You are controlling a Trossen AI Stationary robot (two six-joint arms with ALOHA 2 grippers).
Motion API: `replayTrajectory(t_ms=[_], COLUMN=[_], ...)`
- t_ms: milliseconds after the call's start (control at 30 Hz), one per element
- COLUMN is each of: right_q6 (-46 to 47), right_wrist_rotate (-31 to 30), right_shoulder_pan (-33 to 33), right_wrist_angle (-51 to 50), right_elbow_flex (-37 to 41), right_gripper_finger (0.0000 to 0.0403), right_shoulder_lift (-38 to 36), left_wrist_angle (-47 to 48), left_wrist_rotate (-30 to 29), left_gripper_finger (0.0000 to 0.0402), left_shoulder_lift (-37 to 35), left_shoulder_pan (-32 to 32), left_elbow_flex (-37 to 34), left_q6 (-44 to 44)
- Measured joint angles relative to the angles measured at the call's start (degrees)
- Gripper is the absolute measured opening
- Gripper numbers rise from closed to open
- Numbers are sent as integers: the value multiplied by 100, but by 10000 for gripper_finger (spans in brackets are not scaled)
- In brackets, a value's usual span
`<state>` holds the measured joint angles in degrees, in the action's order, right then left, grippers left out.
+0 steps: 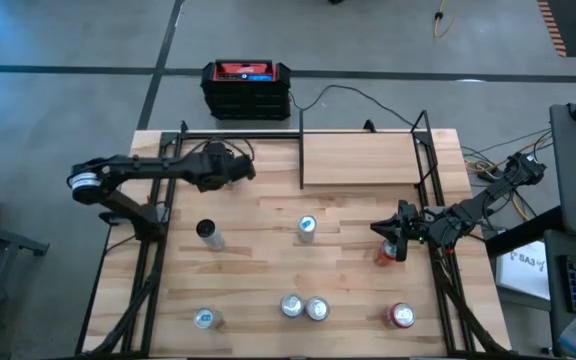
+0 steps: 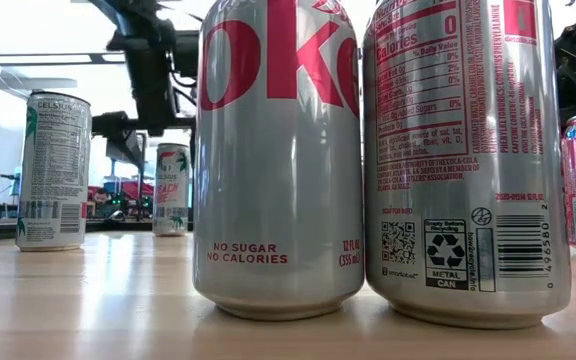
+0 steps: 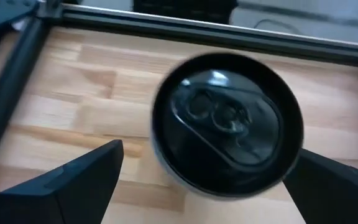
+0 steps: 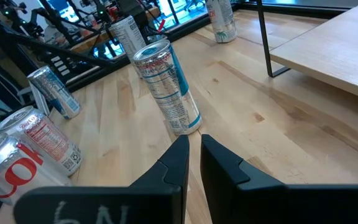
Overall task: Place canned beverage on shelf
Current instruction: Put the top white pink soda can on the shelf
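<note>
Pictured over the worktop [image 1: 268,255]: the left gripper [image 1: 240,168], stretched in level from the left edge toward the back middle, fingers [image 3: 73,183] spread as wide as they go and holding nothing. Framed between those fingers in the left wrist view, blurred, the dark top of a black-lidded can [image 3: 225,121]; cannot tell there whether either finger touches it. Seen from above standing upright left of centre [image 1: 206,233], apart from the gripper.

At the right edge, the right gripper [image 1: 400,245], bent in low from its folded arm, fingers [image 4: 173,165] pressed nearly together and gripping nothing, aimed at a silver-and-blue can [image 4: 166,87] upright near the worktop's middle. Just beside that gripper from above, a red [image 1: 381,256] can, partly hidden.

Toward the back right corner, the shelf [image 1: 363,160], light board edged by black rods, carrying no can.

Along the front edge, two silver cans [image 1: 304,307] side by side, filling the low view and hiding much of the worktop behind; a red can [image 1: 401,316] cut off at that view's right side.
</note>
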<state>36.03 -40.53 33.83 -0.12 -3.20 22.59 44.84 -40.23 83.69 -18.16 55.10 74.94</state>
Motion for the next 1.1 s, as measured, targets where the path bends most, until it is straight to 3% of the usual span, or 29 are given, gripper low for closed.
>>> replayTrajectory(t_ms=[133, 367, 533, 800, 1100], right_q6=[-1, -2, 0, -2, -2], right_wrist_rotate=[0, 0, 0, 0, 0], right_shoulder_pan=[1, 0, 1, 0, 0], right_wrist_angle=[0, 0, 0, 0, 0], right_elbow_flex=[-1, -2, -2, -1, 0], right_gripper_finger=[29, 29, 29, 29, 29], right_shoulder_lift=[0, 0, 1, 0, 0], left_wrist_angle=[-684, -783, -844, -948, -971], left_wrist_rotate=[-179, -265, -333, -488, -412], left_gripper_finger=[398, 390, 344, 232, 232], left_shoulder_lift=[-167, -188, -129, -114, -217], left_shoulder_pan=[-2, 11, 11, 15, 80], left_elbow_flex=[-351, -382, -383, -482, -515], left_q6=[-535, -1257, -1469, -1445, -1450])
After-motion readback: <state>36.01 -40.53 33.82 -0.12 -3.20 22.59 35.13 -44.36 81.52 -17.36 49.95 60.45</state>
